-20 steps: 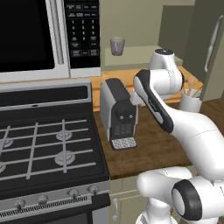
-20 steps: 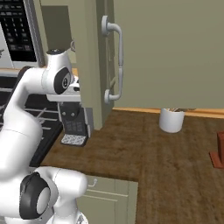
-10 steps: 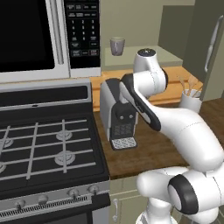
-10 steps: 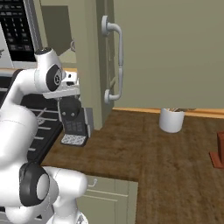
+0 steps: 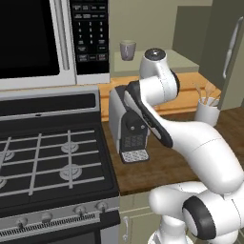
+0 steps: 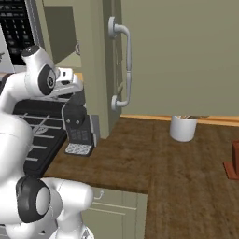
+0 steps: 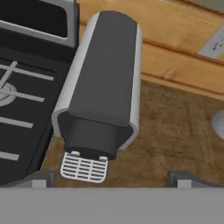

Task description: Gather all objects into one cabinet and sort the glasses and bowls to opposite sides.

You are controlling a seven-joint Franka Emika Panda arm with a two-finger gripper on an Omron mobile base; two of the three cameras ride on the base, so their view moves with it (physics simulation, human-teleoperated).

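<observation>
The grey tumbler (image 5: 127, 49) stands upright on the flat shelf floor of the olive-grey wall cabinet (image 5: 162, 63), near its left end. The cabinet door (image 6: 186, 56) hangs open, and its white curved bar handle (image 6: 122, 65) faces the right base camera. My gripper (image 7: 109, 178) is open with nothing between its widely spread fingertips (image 7: 43, 177). It looks down at a forward slant on a coffee machine, well below and in front of the tumbler. The cream cup and both bowls are out of view.
A grey and black coffee machine (image 5: 126, 126) stands on the wooden counter (image 6: 163, 163) beside the gas stove (image 5: 47, 157). The microwave (image 5: 52, 38) hangs left of the cabinet. A white utensil holder (image 6: 183, 127) is at the back of the counter, and a red-brown object (image 6: 233, 161) lies at far right.
My arm has swung left, bringing the hand from beside the coffee machine to above it. The tumbler has stayed where it was.
</observation>
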